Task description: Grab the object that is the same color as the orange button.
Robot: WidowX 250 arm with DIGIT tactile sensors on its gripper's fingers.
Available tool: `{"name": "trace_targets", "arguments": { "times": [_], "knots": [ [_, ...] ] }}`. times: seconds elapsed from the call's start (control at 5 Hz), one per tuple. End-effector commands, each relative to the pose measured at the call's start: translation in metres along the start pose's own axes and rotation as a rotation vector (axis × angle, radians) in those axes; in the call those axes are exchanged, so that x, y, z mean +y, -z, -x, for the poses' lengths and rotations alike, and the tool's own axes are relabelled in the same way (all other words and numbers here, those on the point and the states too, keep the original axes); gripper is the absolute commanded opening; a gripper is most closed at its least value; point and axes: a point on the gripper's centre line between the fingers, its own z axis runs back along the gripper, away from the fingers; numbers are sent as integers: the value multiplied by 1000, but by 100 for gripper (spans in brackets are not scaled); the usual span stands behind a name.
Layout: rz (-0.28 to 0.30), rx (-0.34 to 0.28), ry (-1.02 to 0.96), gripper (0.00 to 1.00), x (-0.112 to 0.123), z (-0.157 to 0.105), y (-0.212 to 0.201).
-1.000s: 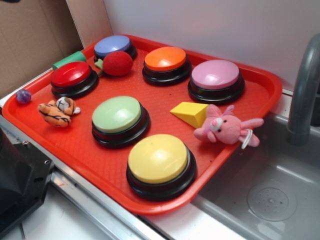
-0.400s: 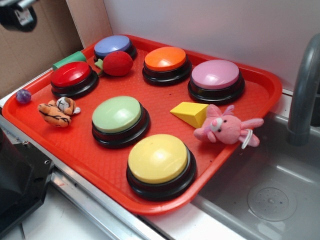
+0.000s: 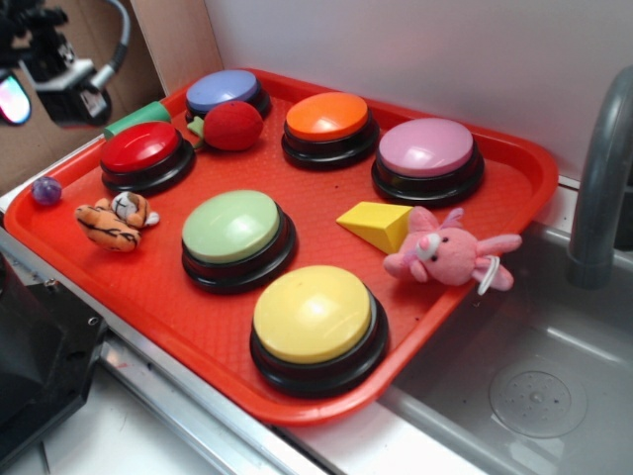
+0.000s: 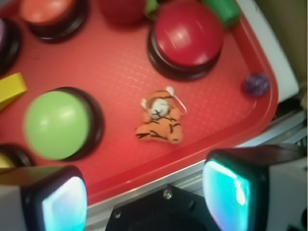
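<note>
In the exterior view, a red tray (image 3: 514,173) carries six dome buttons. The orange button (image 3: 329,121) sits at the back, between a blue button (image 3: 226,92) and a pink button (image 3: 427,153). A red button (image 3: 145,153) stands at the left, a green button (image 3: 235,234) in the middle and a yellow button (image 3: 315,322) nearest the front. The plush tiger (image 3: 116,219) lies on the tray's left part, just in front of the red button and well apart from the orange one. A red ball (image 3: 232,125), a yellow wedge (image 3: 378,224), a pink bunny (image 3: 447,254) and a small purple ball (image 3: 45,189) also lie on the tray. The pincer (image 3: 18,94) hangs at the upper left, above the tray's left corner, clear of everything.

In the wrist view, the plush tiger (image 4: 160,122) lies face up on the tray, between the red button (image 4: 186,36) and the green button (image 4: 57,123), touching neither. The pincer (image 4: 147,202) shows two fingers (image 4: 236,185) spread wide apart at the bottom edge, holding nothing.
</note>
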Motion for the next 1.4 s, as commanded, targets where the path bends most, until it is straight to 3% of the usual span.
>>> {"name": "trace_targets", "arguments": {
  "times": [0.0,0.2,0.4,0.8,1.0,1.2],
  "knots": [
    [-59,-40,-90,100,15,-12,35],
    [-62,-57,-111,100,25,-17,52],
    [-24,-53,-139,100,33,-22,66],
    [-5,-8,-155,100,36,-21,89],
    [-8,9,-138,88,27,-22,95],
    [-16,-17,-136,3,23,-19,97]
  ]
}}
